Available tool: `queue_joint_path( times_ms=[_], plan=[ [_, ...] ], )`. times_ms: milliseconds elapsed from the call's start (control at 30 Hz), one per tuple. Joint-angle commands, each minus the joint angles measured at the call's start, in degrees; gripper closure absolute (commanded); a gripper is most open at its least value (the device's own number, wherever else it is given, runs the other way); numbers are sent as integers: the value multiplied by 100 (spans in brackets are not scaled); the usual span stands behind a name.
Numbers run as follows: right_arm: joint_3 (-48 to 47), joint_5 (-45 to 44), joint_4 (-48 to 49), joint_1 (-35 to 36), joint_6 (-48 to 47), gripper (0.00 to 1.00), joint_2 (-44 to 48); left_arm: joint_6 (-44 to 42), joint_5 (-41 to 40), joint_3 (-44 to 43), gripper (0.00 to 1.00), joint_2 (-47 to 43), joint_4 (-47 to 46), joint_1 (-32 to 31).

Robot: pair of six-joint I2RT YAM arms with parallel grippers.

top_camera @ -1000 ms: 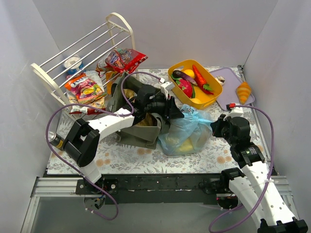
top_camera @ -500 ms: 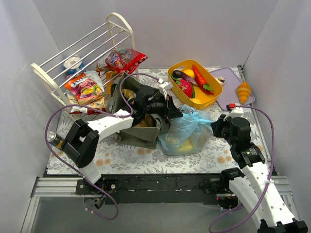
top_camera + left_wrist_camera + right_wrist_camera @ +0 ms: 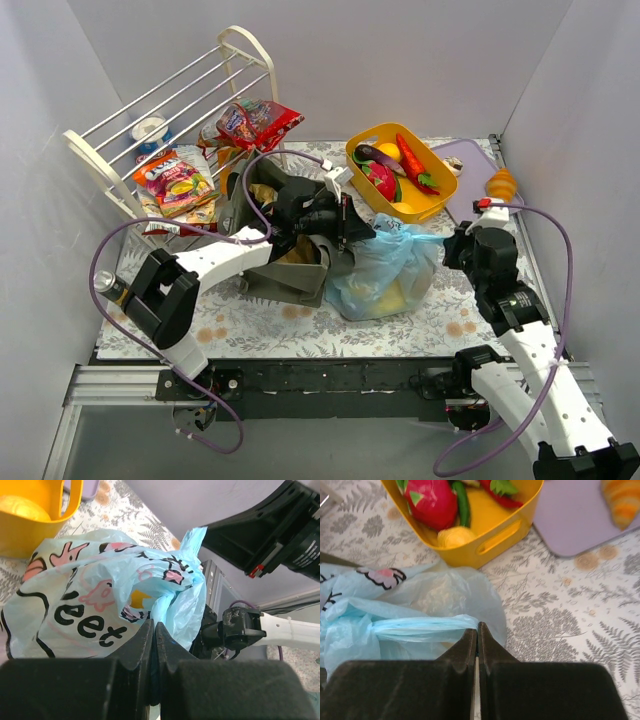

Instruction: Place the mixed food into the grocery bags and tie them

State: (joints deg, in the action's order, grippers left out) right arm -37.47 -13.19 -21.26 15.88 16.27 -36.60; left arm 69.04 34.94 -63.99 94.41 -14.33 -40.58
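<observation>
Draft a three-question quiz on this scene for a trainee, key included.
1. True or false: the right gripper is shut on a twisted strand of the thin light-blue translucent plastic bag.
2. Where does the red toy fruit with green leaves lie? A) in the yellow plastic tub B) on the white wire rack C) in the olive-green fabric tote
3. Name what the left gripper pinches.
Key: 1 true; 2 A; 3 the light-blue bag.
</observation>
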Motion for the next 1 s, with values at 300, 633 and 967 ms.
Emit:
queue_joint_path(
  times_ms=[300,633,967],
  plan=[
    [403,-3540,1139,-366,-565,99,-93,259,-716,1115,100,-1081,-482,743],
    [593,-2162,1053,-2448,587,99,-814,-65,-1059,1758,100,-1548,-141,938],
    [-348,-2241,1132,-2651,527,99,-787,-925,-383,924,100,-1513,-132,597]
  ],
)
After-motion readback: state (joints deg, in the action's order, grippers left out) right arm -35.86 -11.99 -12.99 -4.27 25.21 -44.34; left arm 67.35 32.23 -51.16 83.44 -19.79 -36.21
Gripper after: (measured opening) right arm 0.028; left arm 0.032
